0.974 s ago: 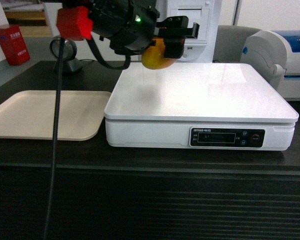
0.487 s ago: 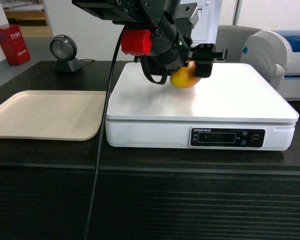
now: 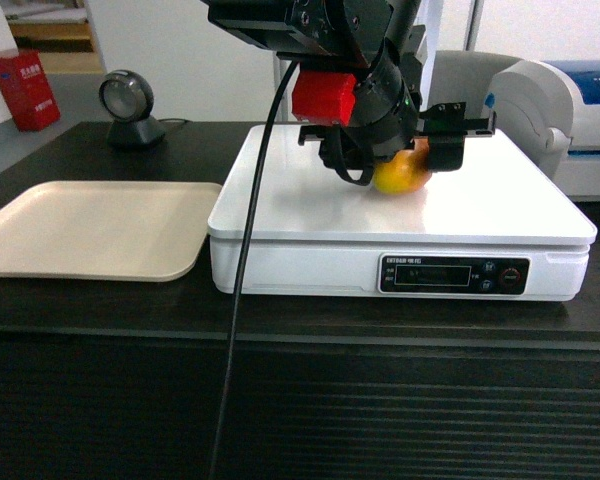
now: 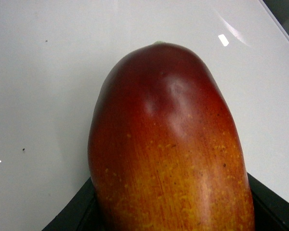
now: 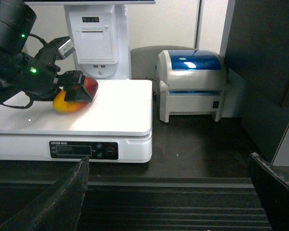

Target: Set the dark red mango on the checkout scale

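Mango, dark red, sits pinched between the fingers of my left gripper, and its underside appears to meet the glossy top plate of the scale. In the head view its yellow-orange end pokes out below and in front of my fingers, while the black wrist and its red block cover the upper part. From my left wrist camera the fruit fills nearly everything ahead of me: the orange end lies closest to my palm, the dark red end points away from it, and white plate shows on both sides and beyond the tip. Only dark slivers of my gripper body show at the bottom corners of that view, hard against the skin.

The right wrist camera sees the same grip from the side: one black finger lies across the fruit's flank, the red end stands clear past it, the yellow end tucks back toward the wrist. My right gripper hangs well apart from all this, low in front of the checkout, its two dark fingers spread wide with nothing between them.

Beside the scale, away from my left fingers, lies a beige tray.
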Controlling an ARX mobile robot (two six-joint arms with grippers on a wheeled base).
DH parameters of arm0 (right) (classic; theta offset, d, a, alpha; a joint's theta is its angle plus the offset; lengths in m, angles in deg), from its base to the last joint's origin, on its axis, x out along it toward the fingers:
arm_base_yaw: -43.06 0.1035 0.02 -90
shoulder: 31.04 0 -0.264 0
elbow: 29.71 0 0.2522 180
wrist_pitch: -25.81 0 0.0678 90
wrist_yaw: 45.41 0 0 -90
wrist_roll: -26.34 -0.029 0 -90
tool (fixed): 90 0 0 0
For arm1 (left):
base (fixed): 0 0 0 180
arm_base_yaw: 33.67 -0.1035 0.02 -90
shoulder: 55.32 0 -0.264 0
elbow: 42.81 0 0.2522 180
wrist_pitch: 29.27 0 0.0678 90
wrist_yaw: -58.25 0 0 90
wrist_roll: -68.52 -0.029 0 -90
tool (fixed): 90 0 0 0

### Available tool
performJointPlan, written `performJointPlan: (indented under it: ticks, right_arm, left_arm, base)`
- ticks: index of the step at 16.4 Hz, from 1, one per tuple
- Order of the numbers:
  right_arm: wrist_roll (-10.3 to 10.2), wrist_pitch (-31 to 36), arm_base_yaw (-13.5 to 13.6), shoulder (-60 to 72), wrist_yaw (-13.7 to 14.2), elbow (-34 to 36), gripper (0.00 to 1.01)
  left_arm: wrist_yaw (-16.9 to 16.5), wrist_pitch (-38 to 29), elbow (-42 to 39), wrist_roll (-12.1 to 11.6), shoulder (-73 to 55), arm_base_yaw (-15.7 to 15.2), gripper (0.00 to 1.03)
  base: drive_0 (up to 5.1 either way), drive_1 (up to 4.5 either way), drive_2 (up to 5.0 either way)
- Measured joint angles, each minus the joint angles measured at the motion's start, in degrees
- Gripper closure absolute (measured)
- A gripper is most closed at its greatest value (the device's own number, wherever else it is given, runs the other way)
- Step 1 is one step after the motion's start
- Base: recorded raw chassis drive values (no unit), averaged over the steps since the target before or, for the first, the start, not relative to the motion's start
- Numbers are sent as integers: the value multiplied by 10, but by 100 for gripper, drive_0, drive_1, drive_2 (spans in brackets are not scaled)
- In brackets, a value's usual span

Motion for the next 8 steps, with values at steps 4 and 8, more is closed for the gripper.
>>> performJointPlan:
  ticks: [4, 8]
  right_arm:
    - [0, 0, 0, 0, 0, 0, 3]
    - [0, 0, 0, 0, 0, 0, 3]
  left_arm:
    - [-2, -9, -12, 12, 3, 0, 42]
    - [-11, -24, -30, 12, 11, 0, 3]
  base:
    - [0, 0, 0]
    - [0, 0, 0]
